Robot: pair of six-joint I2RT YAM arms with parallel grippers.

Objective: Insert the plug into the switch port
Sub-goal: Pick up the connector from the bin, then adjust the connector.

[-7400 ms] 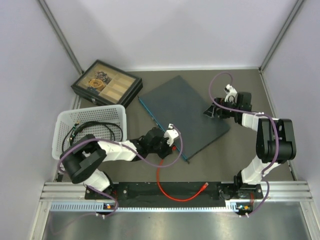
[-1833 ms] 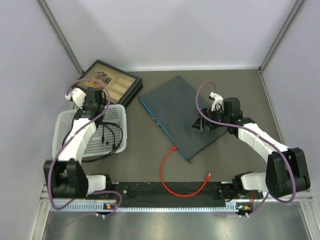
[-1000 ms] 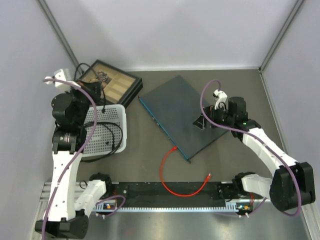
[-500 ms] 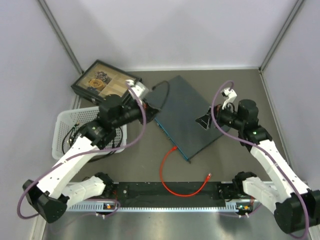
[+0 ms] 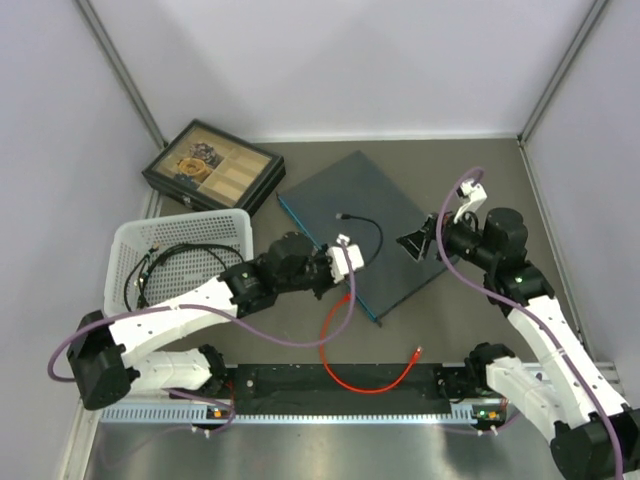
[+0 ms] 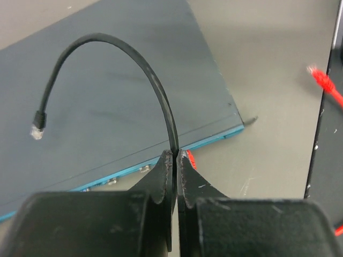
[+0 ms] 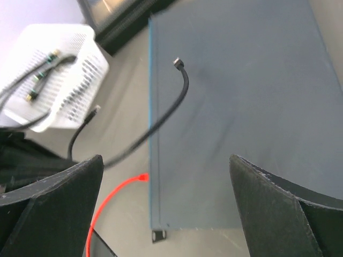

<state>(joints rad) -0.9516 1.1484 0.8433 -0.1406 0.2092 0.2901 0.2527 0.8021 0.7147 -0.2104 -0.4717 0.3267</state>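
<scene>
Left gripper [image 6: 174, 155], clamped on thin black cable [image 6: 88, 37], arrived beside flat blue-grey metal switch [image 5: 350, 185]; right gripper [image 5: 415, 243] gapes empty; regrip nearer clear plug tip [image 6: 36, 128] first.

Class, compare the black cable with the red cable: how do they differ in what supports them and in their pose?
The black cable is pinched in the shut left gripper; the red cable lies on the table, ungripped, with one end plugged into the switch. The black cable arches up over the switch, its plug over the switch's top; the red cable curves flat, one end in the switch's teal edge. Both are thin cables ending in small plugs.
</scene>
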